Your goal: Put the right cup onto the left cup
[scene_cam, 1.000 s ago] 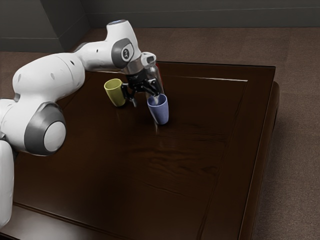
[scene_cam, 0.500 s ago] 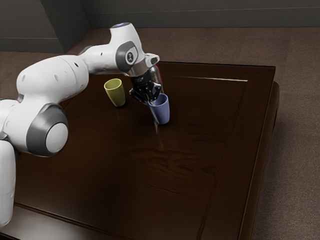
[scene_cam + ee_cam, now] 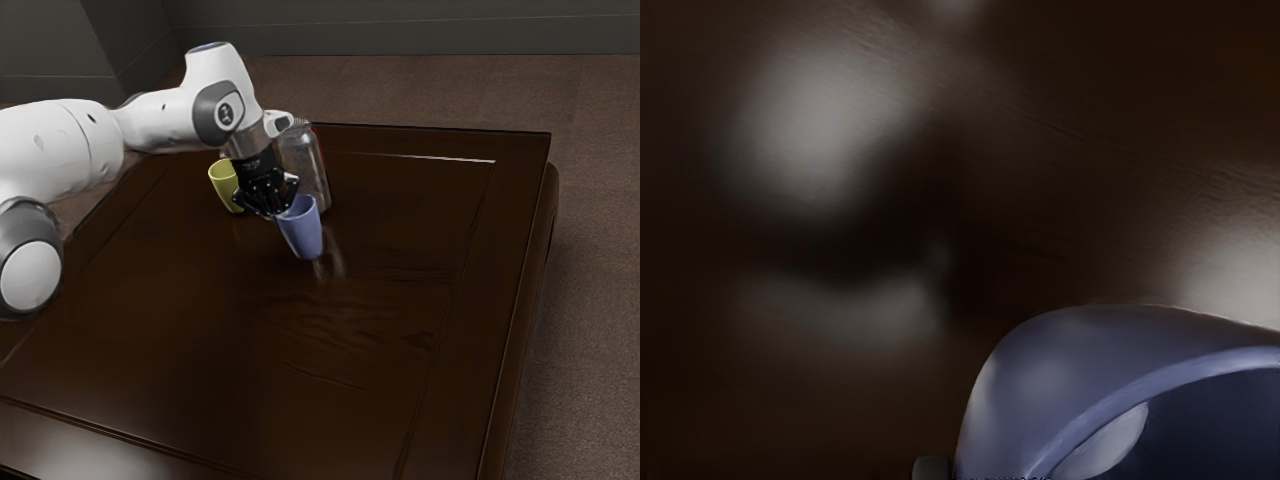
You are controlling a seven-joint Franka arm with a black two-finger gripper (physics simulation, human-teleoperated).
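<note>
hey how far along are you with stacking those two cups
Reaching looks done: my gripper is at the blue cup. The grasp seems under way, though I can't confirm a hold. Left: getting it onto the yellow cup, which stands apart.

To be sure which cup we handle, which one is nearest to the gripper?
The blue cup: its rim is right at the gripper, while the yellow cup stands farther away.
</note>
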